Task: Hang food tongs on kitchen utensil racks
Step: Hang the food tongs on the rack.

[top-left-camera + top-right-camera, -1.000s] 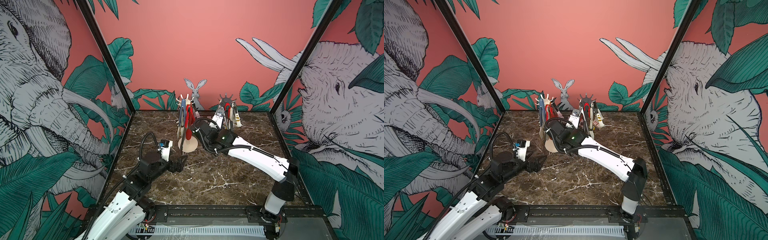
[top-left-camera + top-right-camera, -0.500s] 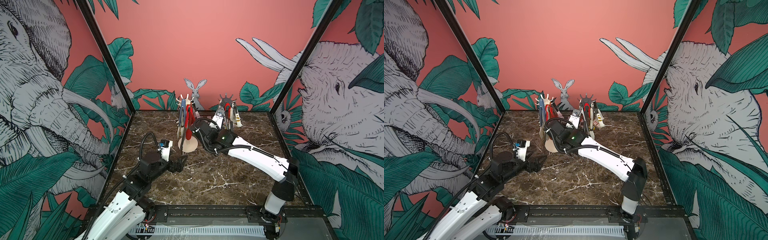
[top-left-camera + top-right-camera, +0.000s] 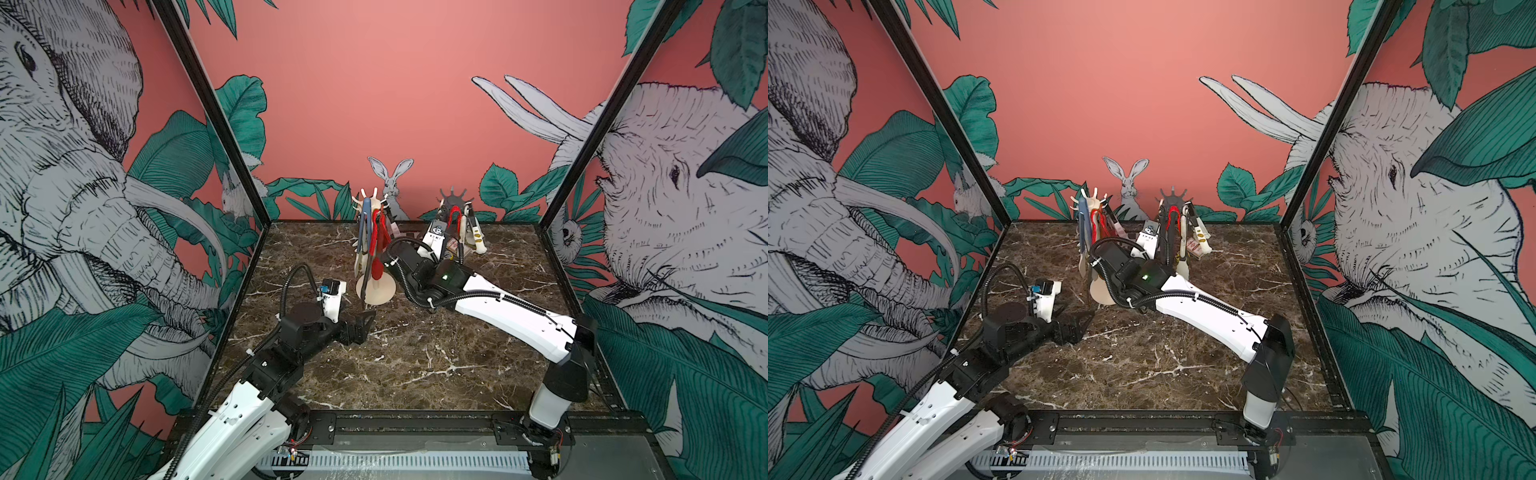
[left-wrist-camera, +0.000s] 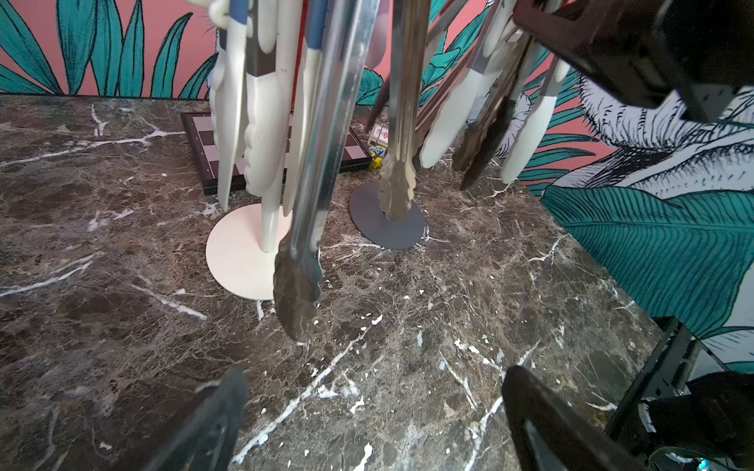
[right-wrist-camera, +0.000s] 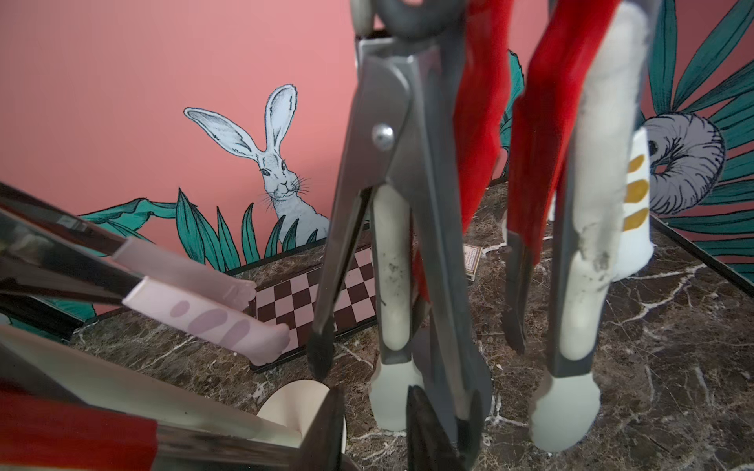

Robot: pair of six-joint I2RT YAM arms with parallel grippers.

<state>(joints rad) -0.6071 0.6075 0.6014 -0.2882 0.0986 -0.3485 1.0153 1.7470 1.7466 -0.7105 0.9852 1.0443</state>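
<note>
Hidden behind its own wrist in both top views: right gripper point(image 5: 373, 420), fingers slightly parted, nothing between, just beside grey metal tongs point(image 5: 387, 102) hanging from dark grey pronged rack point(image 3: 453, 199). Slight shift from earlier top views. Spread wide and empty: left gripper point(image 3: 363, 326), low near cream-white rack point(image 3: 386, 291) carrying red, blue and steel tongs point(image 3: 379, 249). Behind: brown-and-pink checkered board point(image 5: 318, 299).

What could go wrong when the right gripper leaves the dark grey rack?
The right gripper sits among the tongs hanging on the dark grey rack; pulling back could snag one and unhook it or tip the rack.
The right arm passes close by the red tongs on the cream rack; a sideways move may knock them.
</note>
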